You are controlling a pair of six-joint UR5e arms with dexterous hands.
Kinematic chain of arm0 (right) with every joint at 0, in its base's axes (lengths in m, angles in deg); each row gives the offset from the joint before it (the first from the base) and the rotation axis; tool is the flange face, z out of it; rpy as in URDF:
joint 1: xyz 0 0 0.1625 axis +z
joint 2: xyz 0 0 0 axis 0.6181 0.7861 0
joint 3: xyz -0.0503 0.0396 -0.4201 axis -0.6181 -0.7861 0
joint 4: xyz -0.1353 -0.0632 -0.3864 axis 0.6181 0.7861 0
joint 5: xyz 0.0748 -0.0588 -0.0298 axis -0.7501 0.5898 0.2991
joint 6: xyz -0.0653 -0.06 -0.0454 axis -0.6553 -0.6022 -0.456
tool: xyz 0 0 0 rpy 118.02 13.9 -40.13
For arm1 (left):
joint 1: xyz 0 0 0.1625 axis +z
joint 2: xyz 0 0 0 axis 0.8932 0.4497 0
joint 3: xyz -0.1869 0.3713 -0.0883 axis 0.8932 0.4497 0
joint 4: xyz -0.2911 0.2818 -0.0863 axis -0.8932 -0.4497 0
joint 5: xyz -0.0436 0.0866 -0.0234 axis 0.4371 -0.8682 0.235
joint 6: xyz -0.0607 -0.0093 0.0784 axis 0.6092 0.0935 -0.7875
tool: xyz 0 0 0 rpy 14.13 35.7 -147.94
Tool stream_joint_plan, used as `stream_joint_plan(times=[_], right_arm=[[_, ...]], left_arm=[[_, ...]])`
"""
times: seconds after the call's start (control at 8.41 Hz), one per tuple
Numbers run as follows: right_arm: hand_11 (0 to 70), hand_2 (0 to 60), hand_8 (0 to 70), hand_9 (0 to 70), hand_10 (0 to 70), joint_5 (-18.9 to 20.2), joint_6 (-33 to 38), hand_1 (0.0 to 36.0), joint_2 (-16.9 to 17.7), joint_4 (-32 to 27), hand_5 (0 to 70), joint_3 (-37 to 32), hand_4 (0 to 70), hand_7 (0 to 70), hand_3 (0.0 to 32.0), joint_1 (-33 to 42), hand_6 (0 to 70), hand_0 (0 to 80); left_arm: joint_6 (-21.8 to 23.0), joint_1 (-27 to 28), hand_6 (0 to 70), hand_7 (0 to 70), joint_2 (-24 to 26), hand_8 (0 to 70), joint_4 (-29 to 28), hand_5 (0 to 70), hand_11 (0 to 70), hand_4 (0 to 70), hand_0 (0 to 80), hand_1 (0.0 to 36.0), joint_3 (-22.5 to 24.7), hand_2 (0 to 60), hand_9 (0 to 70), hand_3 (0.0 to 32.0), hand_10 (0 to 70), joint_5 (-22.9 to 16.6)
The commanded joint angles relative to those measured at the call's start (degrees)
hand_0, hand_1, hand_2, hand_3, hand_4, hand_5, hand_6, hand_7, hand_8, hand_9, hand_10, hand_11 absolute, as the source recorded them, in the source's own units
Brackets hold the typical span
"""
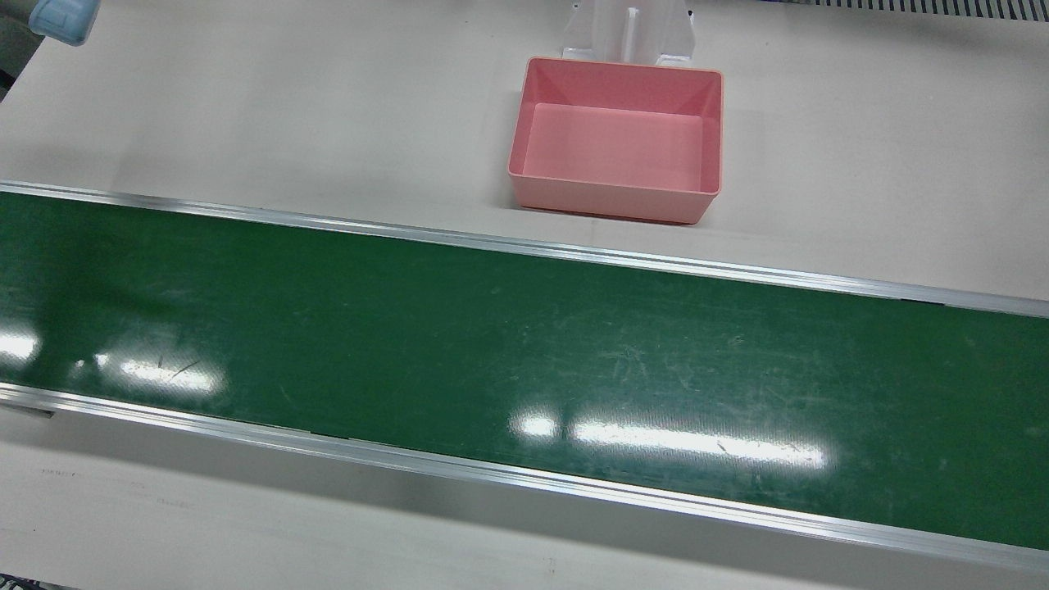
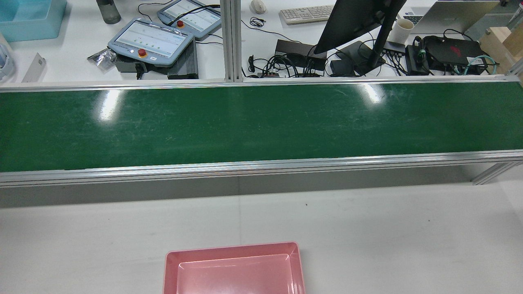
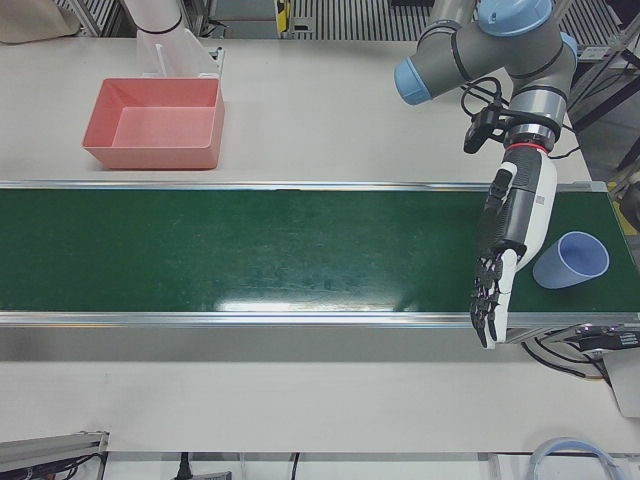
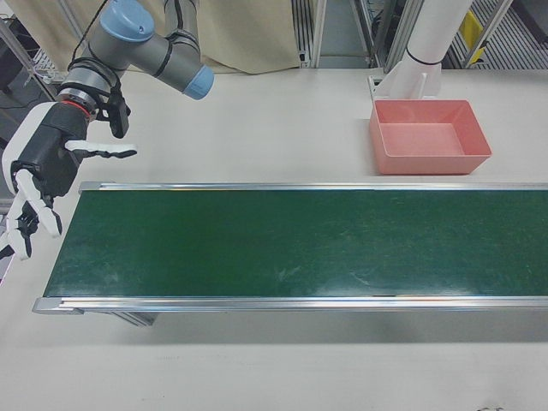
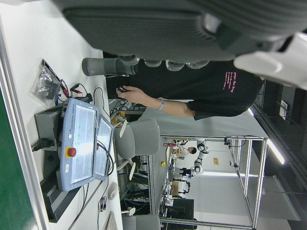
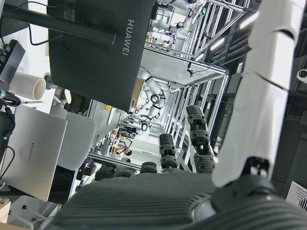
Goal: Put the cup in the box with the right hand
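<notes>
Cup (image 3: 571, 260) — pale blue, upright at the belt's (image 3: 250, 250) end.
Likely light, thin-walled — grip round the body; right hand (image 4: 38, 175) spread, empty.

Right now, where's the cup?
In the left-front view, the blue cup stands upright at the belt's right end, beside the left hand.

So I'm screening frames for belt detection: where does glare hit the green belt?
Front view: white ceiling-light glare streaks on the long green conveyor belt, strongest along the near edge; rear view: two smaller patches on the far side; both side-front views: only faint sheen.
</notes>
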Motion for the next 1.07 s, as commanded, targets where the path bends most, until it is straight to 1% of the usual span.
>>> stream_joint_plan(times=[0.0, 0.12, 0.24, 0.36, 0.48, 0.59, 0.71, 0.83, 0.95], right_arm=[[0.0, 13.6, 0.3, 4.5, 0.0, -0.1, 0.2, 19.1, -1.1, 0.0, 5.1, -1.2, 13.2, 29.7, 0.0, 0.0, 6.9, 52.3], [0.2, 20.3, 2.2, 11.6, 0.0, -0.1, 0.9, 21.8, -1.1, 0.0, 6.1, -1.1, 15.9, 50.5, 0.0, 0.0, 11.2, 53.7], [3.1, 21.1, 7.7, 21.5, 0.5, -0.1, 1.2, 22.4, -1.1, 0.0, 7.0, -0.5, 16.2, 64.3, 0.0, 0.1, 14.3, 54.4], [9.6, 33.7, 19.4, 41.0, 5.0, -0.1, 1.2, 25.1, -1.1, 0.1, 8.8, -0.3, 16.5, 70.0, 0.0, 0.1, 20.6, 54.1], [23.7, 31.9, 44.5, 70.0, 15.1, -0.3, 1.2, 22.7, -1.1, 0.2, 11.5, -0.3, 19.5, 70.0, 0.0, 0.1, 34.4, 53.7], [32.6, 28.2, 52.9, 70.0, 21.3, -0.4, 1.1, 20.1, -1.1, 0.4, 12.7, -0.7, 28.9, 70.0, 0.0, -0.1, 37.2, 55.0], [41.1, 48.7, 62.2, 70.0, 27.5, -0.5, 1.1, 22.7, -1.8, 0.8, 14.1, -0.8, 36.0, 70.0, 0.0, -0.2, 39.4, 53.2], [54.0, 60.0, 70.0, 70.0, 37.9, -0.5, 1.1, 29.1, -2.6, 1.6, 16.0, -0.8, 56.2, 70.0, 0.0, -0.2, 42.8, 50.5], [62.5, 60.0, 70.0, 70.0, 44.0, -0.5, 1.0, 30.4, -2.7, 1.8, 18.2, -0.6, 69.3, 70.0, 0.0, -0.2, 45.5, 53.2]], left_arm=[[0.0, 0.0, 0.0, 0.0, 0.0, 0.0, 0.0, 0.0, 0.0, 0.0, 0.0, 0.0, 0.0, 0.0, 0.0, 0.0, 0.0, 0.0], [0.0, 0.0, 0.0, 0.0, 0.0, 0.0, 0.0, 0.0, 0.0, 0.0, 0.0, 0.0, -0.1, 0.0, 0.0, 0.0, 0.0, 0.0], [0.0, 0.0, 0.0, 0.0, 0.0, 0.0, -0.1, 0.0, 0.0, 0.0, 0.0, 0.0, -0.1, 0.0, 0.0, 0.0, 0.0, 0.0], [0.0, 0.0, 0.0, 0.0, 0.0, 0.0, -0.1, 0.0, 0.0, 0.0, 0.0, 0.0, -0.1, 0.0, 0.0, 0.0, 0.0, 0.0], [0.0, 0.0, 0.0, 0.0, 0.0, 0.0, -0.1, 0.0, 0.0, 0.0, 0.0, 0.0, -0.1, 0.0, 0.0, 0.0, 0.0, 0.0], [0.0, 0.0, 0.0, 0.0, 0.0, 0.0, -0.1, 0.0, 0.0, 0.0, 0.0, 0.0, -0.1, 0.0, 0.0, 0.0, 0.0, 0.0], [0.0, 0.0, 0.0, 0.0, 0.0, 0.0, -0.1, 0.0, 0.0, 0.0, 0.0, 0.0, -0.1, 0.0, 0.0, 0.0, 0.0, 0.0], [0.0, 0.0, 0.0, 0.0, 0.0, 0.0, -0.1, 0.0, 0.0, 0.0, 0.0, 0.0, -0.1, 0.0, 0.0, 0.0, 0.0, 0.0], [0.0, 0.0, 0.0, 0.0, 0.0, 0.0, -0.1, 0.0, 0.0, 0.0, 0.0, 0.0, -0.1, 0.0, 0.0, 0.0, 0.0, 0.0]])
